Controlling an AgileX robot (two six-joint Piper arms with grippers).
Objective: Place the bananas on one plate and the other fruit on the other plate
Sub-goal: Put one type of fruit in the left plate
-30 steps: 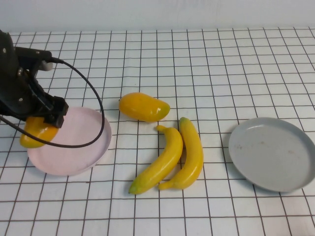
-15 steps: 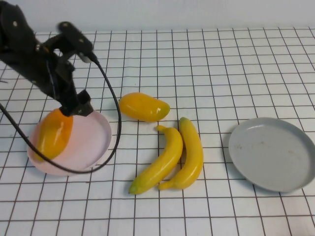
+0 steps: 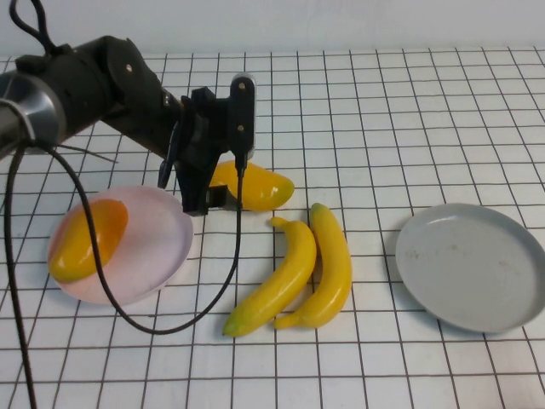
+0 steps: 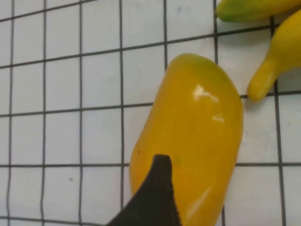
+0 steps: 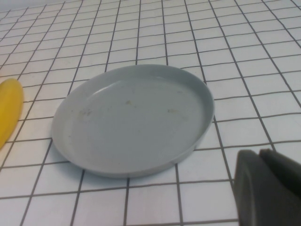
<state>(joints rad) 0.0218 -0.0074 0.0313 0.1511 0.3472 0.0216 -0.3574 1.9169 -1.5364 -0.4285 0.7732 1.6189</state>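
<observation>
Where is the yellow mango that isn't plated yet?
In the high view, the yellow mango lies on the table left of centre, between the pink plate and the bananas, under the left gripper.

Lab test bench, judging by the setup: a white table (image 3: 409,102) marked with a black calibration-style grid, a bare pale wall (image 3: 341,21) behind it, glossy plastic fruit used as props, and a cabled black robot arm (image 3: 94,85) mounted over it.
</observation>
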